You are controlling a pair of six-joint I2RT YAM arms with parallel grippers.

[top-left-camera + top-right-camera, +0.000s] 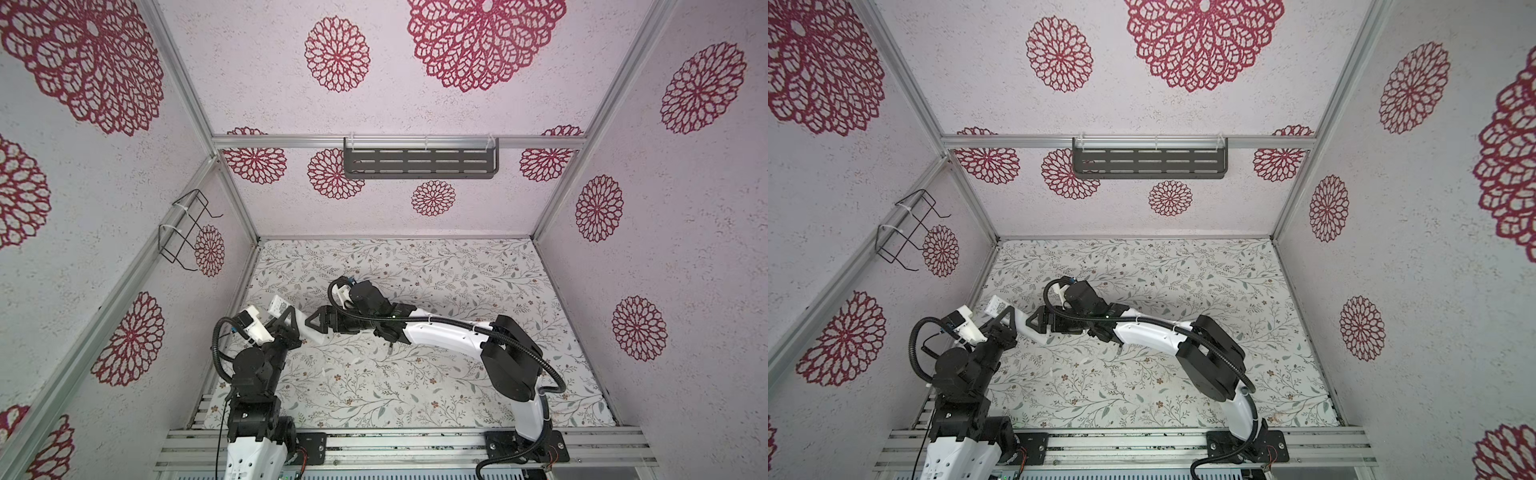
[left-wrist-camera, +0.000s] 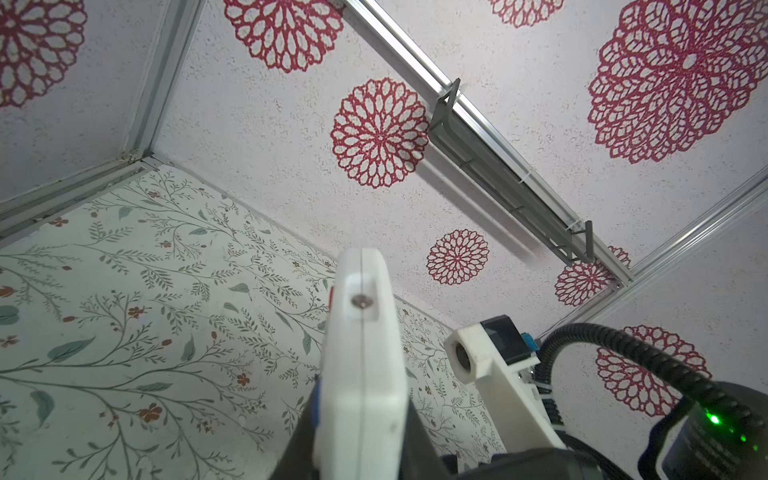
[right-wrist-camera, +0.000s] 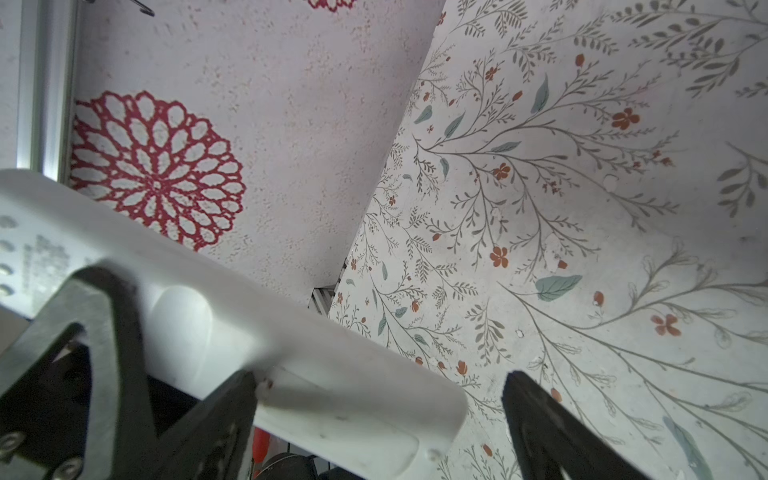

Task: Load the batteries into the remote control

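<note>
Left gripper [image 1: 287,319] [image 1: 1005,319] had its jaws clamped tight on the slim white rectangular plastic remote control [image 1: 305,329] [image 1: 1025,328], gripping it about mid-length. I saw the remote lifted clear of the pale floral-print table [image 1: 415,395] [image 1: 1142,395], over its left side about midway between near and far. It sat tilted, one end pointing far-left. The face with the dark square label was up in both top views, label at that far-left end.

In the left wrist view the remote [image 2: 361,374] ran edge-on away from the camera, with a small screw showing at its end.

Right gripper [image 1: 318,324] [image 1: 1038,322] reached across from the right, jaws spread wide. In the right wrist view the remote's other end [image 3: 249,316] lay between the two black fingers of that gripper [image 3: 380,376]. One finger [image 3: 224,411] sat against the remote's edge; the other [image 3: 548,424] stood well apart from it. I couldn't tell if that near finger actually touched.

A dark slotted metal shelf [image 1: 419,162] hung on the far wall, and a black wire rack [image 1: 185,232] on the left wall.
</note>
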